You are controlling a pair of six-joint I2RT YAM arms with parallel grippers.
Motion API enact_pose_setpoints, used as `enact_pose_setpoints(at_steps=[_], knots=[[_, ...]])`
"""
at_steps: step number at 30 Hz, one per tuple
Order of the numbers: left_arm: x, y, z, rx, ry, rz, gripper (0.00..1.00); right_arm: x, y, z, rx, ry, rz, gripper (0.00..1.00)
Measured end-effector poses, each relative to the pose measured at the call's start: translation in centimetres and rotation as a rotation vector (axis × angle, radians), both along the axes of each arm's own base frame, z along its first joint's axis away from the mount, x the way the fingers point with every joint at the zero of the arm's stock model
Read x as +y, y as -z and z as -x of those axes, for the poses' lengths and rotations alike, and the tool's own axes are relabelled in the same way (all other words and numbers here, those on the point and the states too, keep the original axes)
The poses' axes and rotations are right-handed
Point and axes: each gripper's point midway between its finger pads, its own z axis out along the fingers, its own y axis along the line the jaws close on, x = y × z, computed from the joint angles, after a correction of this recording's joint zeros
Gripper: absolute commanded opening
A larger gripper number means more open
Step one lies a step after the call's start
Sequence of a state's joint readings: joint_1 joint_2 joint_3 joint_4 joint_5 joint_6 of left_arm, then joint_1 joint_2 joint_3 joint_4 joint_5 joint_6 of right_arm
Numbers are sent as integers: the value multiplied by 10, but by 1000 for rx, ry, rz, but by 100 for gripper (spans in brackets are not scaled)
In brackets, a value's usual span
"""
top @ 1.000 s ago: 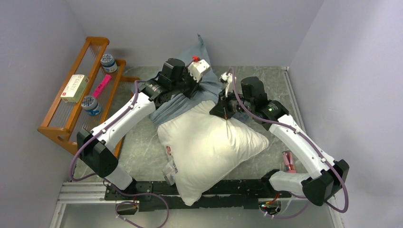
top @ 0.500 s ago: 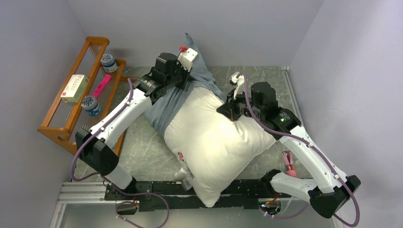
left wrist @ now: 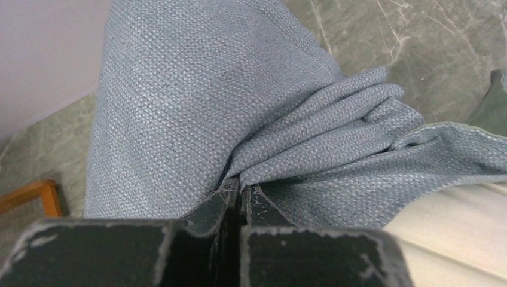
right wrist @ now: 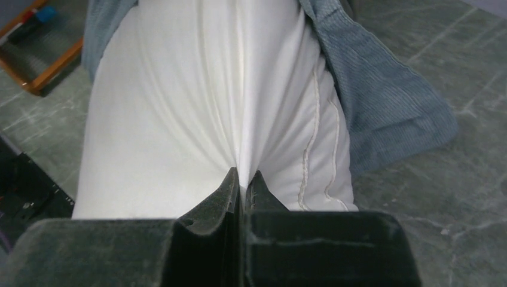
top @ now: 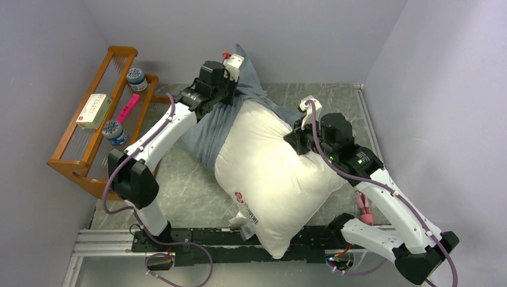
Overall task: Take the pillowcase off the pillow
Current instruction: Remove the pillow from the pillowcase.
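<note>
The peeling is well along: the pillow (top: 269, 173) lies mostly bare, and the grey-blue pillowcase (top: 206, 134) covers only its far-left end, with a loose part spread along the far side. The left gripper (left wrist: 241, 190) is clamped on a fold of that cloth just beyond the pillow's far-left corner, while the right gripper (right wrist: 242, 178) pinches a pleat of the pillow's own white fabric at its right edge. Next, I judge, both grippers must open and let go of the cloth and the pillow.

We see soft, even, fairly bright light with only faint shadows on the bench (top: 191, 191). The pillow (right wrist: 179, 119) nearly washes out in the right wrist view, and both wrist views blur at the near bottom edge.
</note>
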State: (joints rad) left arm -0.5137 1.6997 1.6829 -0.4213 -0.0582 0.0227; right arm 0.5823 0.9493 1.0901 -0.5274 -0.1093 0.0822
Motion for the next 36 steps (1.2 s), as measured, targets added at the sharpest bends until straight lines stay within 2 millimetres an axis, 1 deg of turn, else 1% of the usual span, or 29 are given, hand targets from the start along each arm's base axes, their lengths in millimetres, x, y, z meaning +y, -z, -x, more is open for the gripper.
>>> enact_pose_setpoints(at_steps=[4,8,9,11,13,17,18,21,24,25,26,29,31,34,36], knots=[[-4,10,-9,7,-10,14,5,-8,8,-9,-2,72,11,0],[-8,21,-12,6,1,41,5,-12,20,-14,12,117,11,0],[-10,24,-12,8,8,51,9,-12,21,-14,14,123,10,0],[-12,32,-13,15,20,76,16,-13,24,-16,19,139,6,9],[-13,38,-14,22,27,97,22,-13,26,-17,25,149,1,22],[-8,39,-13,17,24,112,35,-16,26,-20,23,180,-3,43],[-6,37,-11,16,22,114,41,-17,26,-20,23,186,-3,48],[4,25,-4,0,10,122,52,-20,27,-22,21,202,6,61],[22,8,10,-26,-16,123,60,-22,28,-22,23,206,14,69],[30,-1,17,-41,-29,126,61,-23,29,-22,23,207,19,72],[35,-4,19,-46,-37,125,63,-24,29,-22,24,207,22,75],[49,-19,33,-81,-60,135,67,-24,30,-22,19,202,31,79],[56,-25,43,-97,-70,139,70,-24,30,-22,17,194,34,82],[64,-28,58,-109,-74,143,74,-19,30,-19,19,164,29,90],[68,-26,67,-106,-74,142,79,-16,29,-17,19,142,28,92]])
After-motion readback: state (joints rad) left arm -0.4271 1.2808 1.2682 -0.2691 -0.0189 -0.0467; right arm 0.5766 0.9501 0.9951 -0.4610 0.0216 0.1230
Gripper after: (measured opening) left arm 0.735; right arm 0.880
